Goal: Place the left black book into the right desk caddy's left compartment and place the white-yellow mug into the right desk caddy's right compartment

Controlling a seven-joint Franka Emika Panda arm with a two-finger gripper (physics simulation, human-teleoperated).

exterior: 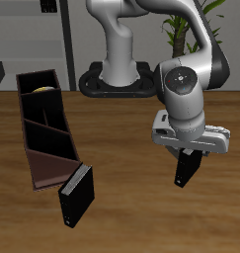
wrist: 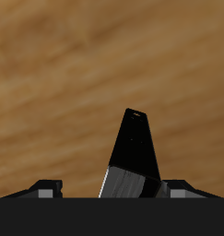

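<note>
From the exterior view, the gripper [exterior: 188,148] is open around the left black book [exterior: 187,169], which stands upright on the table [exterior: 121,212], probably for dropping edgewise into the right desk caddy [exterior: 47,128], well apart, where the white-yellow mug [exterior: 42,91] seems to sit in the far end. In the wrist view, the book [wrist: 132,157] juts out over bare wood.

Bare table [exterior: 131,212] between gripper [exterior: 188,158] and caddy [exterior: 42,133].

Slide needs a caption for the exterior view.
Open gripper is around black book on table, away from the caddy.
</note>
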